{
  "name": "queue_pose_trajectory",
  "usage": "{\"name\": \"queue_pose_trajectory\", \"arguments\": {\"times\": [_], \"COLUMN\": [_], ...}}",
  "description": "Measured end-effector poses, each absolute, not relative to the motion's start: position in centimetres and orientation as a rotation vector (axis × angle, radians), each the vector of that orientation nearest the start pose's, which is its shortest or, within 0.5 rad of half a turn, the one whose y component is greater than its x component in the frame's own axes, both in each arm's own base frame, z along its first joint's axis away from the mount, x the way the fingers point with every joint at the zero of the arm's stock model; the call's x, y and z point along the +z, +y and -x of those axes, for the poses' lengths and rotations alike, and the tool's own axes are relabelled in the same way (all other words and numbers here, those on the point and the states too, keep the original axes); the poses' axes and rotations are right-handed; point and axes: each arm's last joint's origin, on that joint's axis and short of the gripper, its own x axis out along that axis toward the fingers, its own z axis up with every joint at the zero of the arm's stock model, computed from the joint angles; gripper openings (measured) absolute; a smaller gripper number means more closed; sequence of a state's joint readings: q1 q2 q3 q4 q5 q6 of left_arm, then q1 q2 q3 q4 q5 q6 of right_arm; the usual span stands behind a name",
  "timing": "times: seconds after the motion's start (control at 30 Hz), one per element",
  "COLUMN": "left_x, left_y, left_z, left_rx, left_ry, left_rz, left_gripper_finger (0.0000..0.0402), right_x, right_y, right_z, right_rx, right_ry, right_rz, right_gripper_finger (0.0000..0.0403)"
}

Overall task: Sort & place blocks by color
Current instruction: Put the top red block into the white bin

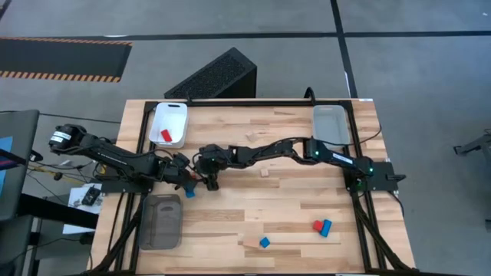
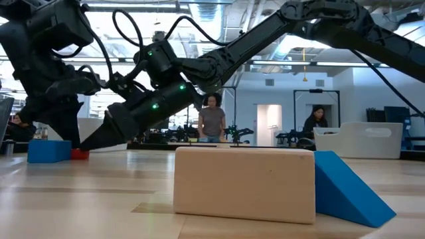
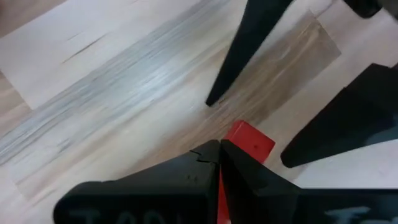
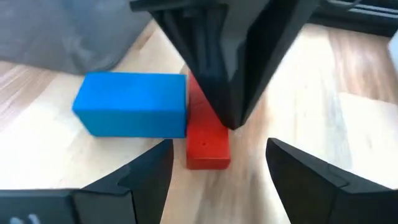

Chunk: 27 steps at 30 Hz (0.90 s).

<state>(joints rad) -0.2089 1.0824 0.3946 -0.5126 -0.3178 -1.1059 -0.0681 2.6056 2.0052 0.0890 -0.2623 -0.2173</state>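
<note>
Seen from above, a light wooden counter [image 1: 253, 207] fills the view, with two dark robot arms meeting left of its centre. Directions below treat the counter as a clock face, six o'clock being its near edge.

Nearest, at about five o'clock, a plain wood block [image 1: 251, 242] lies touching a small blue block [image 1: 265, 242]; in the low view the blue one is a wedge leaning against the wood block's side. Just beyond them, a red block [image 1: 317, 225] and a blue block [image 1: 326, 228] sit touching each other. At seven o'clock stands a grey tray [image 1: 161, 221].

Near the middle, toward nine o'clock, the two grippers meet. The left gripper [image 1: 189, 182] has its jaws fully closed, their tips resting on a red block [image 4: 206, 144] without clasping it. That red block lies flat on the counter, touching a long blue block [image 4: 132, 112] beside it. The right gripper [image 1: 209, 182] hangs over the same red block, its jaws spread wide on either side of it, holding nothing. Just past centre lies a small wood block [image 1: 265, 172].

Farthest, at eleven o'clock, a white tray [image 1: 170, 115] holds one red block [image 1: 166, 135]. At one o'clock stands a clear tray [image 1: 331, 125].
</note>
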Motion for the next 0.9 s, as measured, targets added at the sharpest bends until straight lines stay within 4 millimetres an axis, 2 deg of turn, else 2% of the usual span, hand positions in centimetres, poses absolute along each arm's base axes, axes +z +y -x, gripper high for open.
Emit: {"name": "queue_pose_trajectory", "arguments": {"times": [0.2, 0.47, 0.73, 0.9], "left_x": [14.2, 17.1, 17.0, 16.9], "left_y": [-2.5, -2.6, -2.8, -3.3], "left_z": [-16.2, -17.1, -15.1, -14.9], "left_rx": [0.653, 0.661, 0.772, 0.767], "left_ry": [0.926, 0.934, 1.164, 1.204], "left_rz": [0.649, 0.587, 0.684, 0.736], "left_gripper_finger": [0.0, 0.0, 0.0, 0.0], "right_x": [10.3, 10.3, 9.9, 9.9], "right_y": [-2.1, -2.1, -2.5, -2.4], "right_z": [-56.6, -56.7, -56.4, -56.4], "right_rx": [0.253, 0.214, 0.205, 0.208], "right_ry": [0.482, 0.486, 0.534, 0.529], "right_rz": [0.121, 0.084, 0.067, 0.077], "right_gripper_finger": [0.028, 0.028, 0.028, 0.028]}}
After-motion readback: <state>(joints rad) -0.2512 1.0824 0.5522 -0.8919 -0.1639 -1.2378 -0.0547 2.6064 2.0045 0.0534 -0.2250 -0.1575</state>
